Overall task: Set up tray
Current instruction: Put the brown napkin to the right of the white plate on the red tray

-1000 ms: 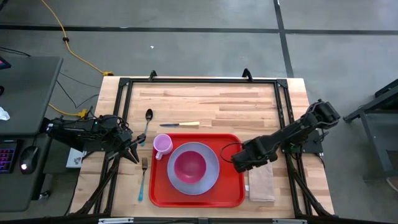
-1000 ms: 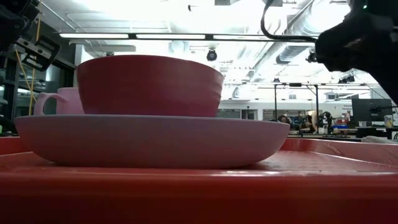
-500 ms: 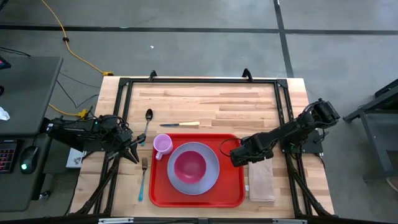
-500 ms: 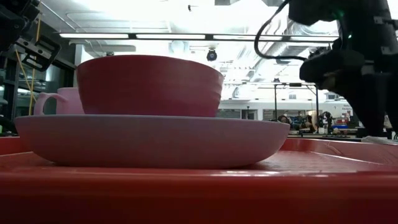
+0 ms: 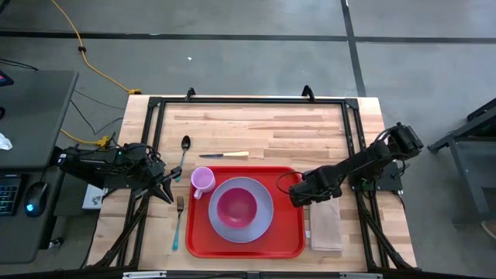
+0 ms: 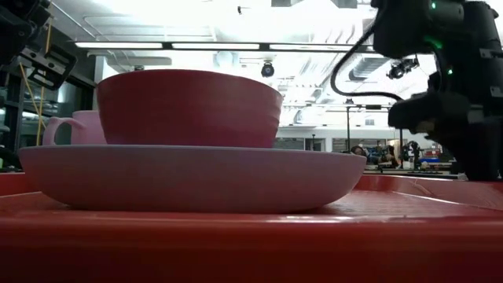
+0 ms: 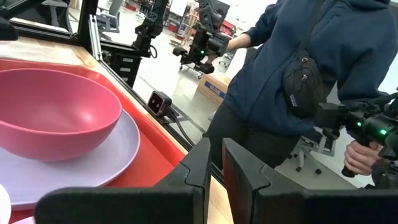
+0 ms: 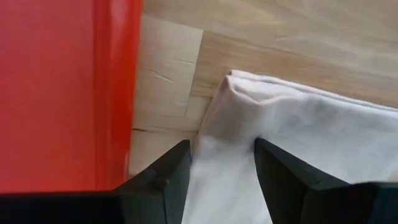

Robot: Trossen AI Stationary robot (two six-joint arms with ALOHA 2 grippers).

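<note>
The right claw (image 8: 217,168) hangs low over the tan napkin (image 5: 326,227), which lies on the table (image 5: 263,128) just beside the right rim of the red tray (image 5: 292,232), near the table's front right corner. Its fingers stand apart, astride a raised fold at the napkin's end, with nothing pinched between them yet. To do this step well, I would judge the claw should settle onto that fold and close squarely on it (a shallow bite may take only the top layer and let the cloth slip out), keeping clear of the tray's rim. The tray sits at the middle of the table's front edge and carries a lavender plate (image 5: 263,219) with a pink bowl (image 5: 236,206) in it, and a pink mug (image 5: 202,180) beside the plate. The left claw (image 7: 214,168) waits at the table's left edge, nearly closed and empty.
</note>
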